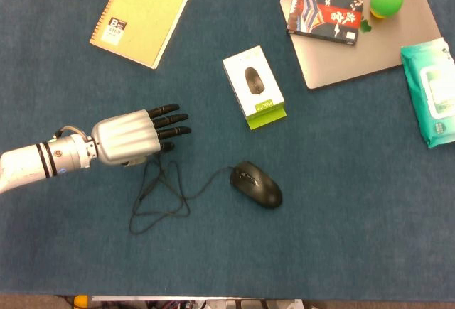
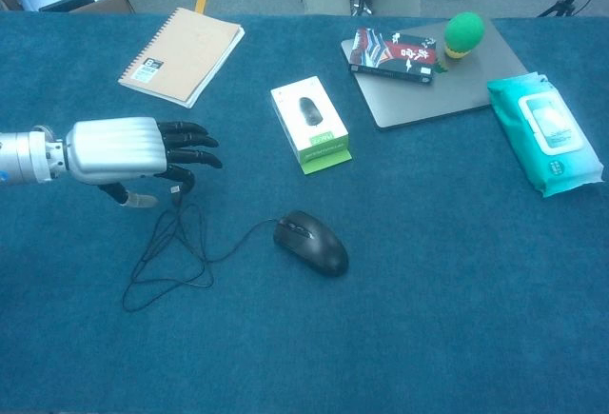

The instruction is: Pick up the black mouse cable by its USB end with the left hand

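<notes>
Here, from the head view, my left hand (image 1: 128, 137) hovers over the blue worktop (image 1: 341, 238) with its fingers (image 1: 169, 119) stretched out and slightly apart, holding nothing; the black mouse cable (image 1: 160, 195) lies looped just below them, running to the black mouse (image 1: 256, 184). From the chest view, my left hand (image 2: 119, 150) sits right above the USB end (image 2: 174, 190), whether touching it I cannot tell.
</notes>
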Available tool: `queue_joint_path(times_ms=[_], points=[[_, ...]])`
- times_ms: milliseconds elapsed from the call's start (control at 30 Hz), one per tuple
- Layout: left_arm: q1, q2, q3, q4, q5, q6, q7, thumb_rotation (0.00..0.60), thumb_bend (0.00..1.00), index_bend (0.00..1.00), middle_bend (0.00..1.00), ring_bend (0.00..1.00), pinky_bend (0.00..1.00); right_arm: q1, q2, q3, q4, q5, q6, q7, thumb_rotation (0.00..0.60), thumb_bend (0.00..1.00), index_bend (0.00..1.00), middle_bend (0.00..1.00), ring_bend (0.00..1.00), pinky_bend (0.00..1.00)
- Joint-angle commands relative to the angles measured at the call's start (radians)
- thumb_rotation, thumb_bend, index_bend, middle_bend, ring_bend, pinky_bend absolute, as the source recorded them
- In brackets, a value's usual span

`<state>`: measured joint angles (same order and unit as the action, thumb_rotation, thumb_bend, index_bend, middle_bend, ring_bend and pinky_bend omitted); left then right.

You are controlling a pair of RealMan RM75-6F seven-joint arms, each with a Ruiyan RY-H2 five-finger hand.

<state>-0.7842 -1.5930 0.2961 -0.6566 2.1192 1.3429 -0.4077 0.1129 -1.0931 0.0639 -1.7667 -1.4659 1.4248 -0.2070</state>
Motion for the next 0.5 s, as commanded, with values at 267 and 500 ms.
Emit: queue_joint_path(times_ms=[267, 500], points=[[-0.014, -0.059, 0.035, 0.094, -0.012, 0.016, -0.043, 0.600, 0.28, 0.40, 0.13, 0.03, 0.07, 0.003, 0.000, 0.004, -0.011, 0.015, -0.004, -0.020, 0.600, 0.38, 0.55, 0.47, 0.37, 0.50], [-0.016, -0.077, 0.052, 0.138, -0.028, 0.017, -0.070, 0.600, 0.28, 0.40, 0.13, 0.03, 0.07, 0.006, -0.001, 0.006, -0.014, 0.020, -0.005, -0.027, 0.600, 0.38, 0.55, 0.47, 0.37, 0.50]])
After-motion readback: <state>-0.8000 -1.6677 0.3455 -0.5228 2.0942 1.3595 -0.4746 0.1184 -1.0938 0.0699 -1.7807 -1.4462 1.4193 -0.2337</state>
